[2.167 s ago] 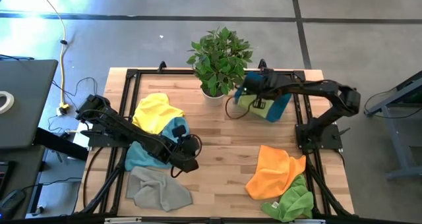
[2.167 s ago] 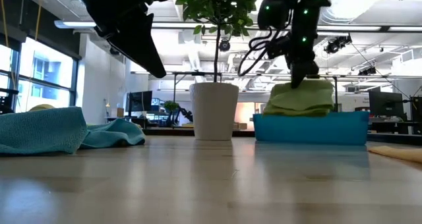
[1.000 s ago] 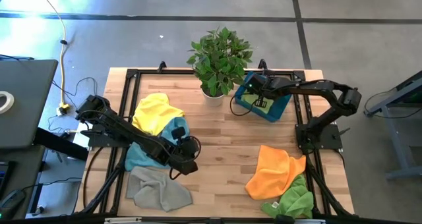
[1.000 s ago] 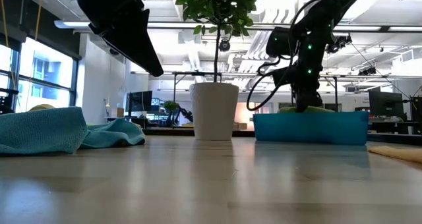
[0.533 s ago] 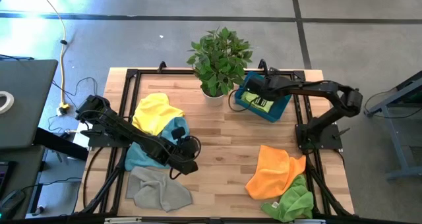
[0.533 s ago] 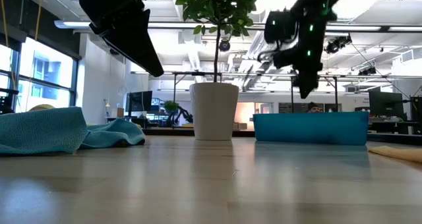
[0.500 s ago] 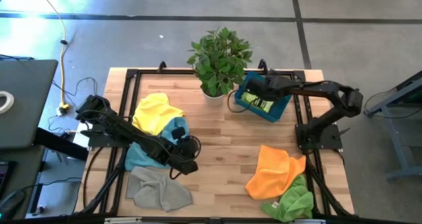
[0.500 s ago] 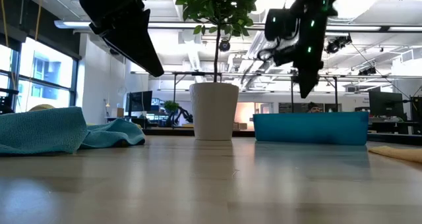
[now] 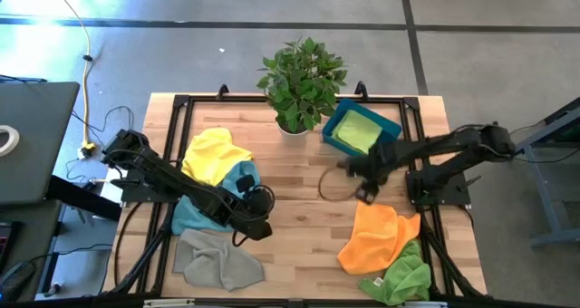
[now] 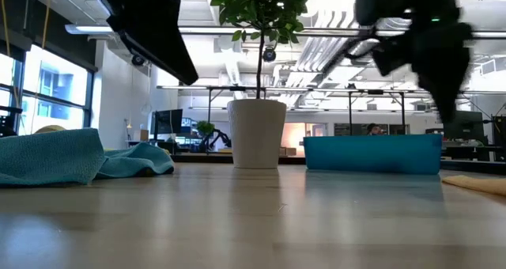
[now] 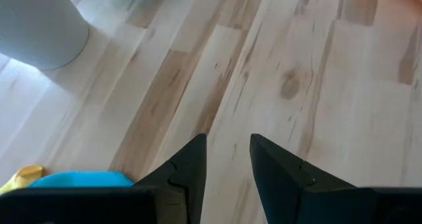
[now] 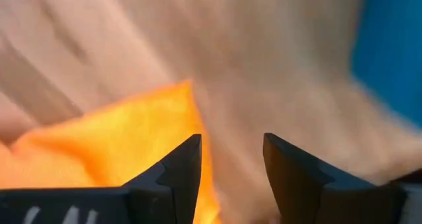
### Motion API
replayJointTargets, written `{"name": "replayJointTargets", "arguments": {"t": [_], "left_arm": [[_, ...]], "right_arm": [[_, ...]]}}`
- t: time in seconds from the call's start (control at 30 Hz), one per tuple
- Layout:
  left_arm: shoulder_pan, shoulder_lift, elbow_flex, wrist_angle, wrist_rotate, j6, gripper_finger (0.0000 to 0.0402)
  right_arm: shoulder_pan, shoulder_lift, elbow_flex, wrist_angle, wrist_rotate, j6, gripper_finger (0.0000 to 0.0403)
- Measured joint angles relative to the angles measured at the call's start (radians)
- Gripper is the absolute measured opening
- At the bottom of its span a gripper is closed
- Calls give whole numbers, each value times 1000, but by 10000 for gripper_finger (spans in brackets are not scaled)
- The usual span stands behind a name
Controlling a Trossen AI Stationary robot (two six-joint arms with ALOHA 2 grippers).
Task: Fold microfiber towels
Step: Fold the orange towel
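Above the orange towel (image 9: 373, 234) (unlabelled), right fingers (image 12: 177, 165) stand apart.

The bare wood in the table (image 9: 299, 177) middle gives me free room; the plant (image 9: 301, 80) and bin (image 9: 332, 131) block the far edge.

Light wooden table (image 9: 299, 177) with black frame filled frame centre. Potted plant (image 9: 299, 77) stood at upper middle; teal bin (image 9: 340, 136) just right of it. Yellow towel (image 9: 216, 152) lay at left, light blue towel (image 9: 190, 213) below it, grey towel (image 9: 217, 261) at lower left. Orange towel (image 9: 376, 235) lay at lower right, touching green towel (image 9: 399, 276) near bottom edge.
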Motion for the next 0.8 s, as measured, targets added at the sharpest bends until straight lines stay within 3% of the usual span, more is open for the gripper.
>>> {"name": "replayJointTargets", "arguments": {"t": [0.2,0.43,0.8], "left_arm": [[-1,-3,0,10,7,1,107],[-1,-3,0,49,18,2,107],[-8,-3,0,96,49,2,107]], "right_arm": [[218,0,-91,154,-92,170,154],[398,0,-199,370,-67,278,154],[462,9,-332,731,147,282,153]]}}
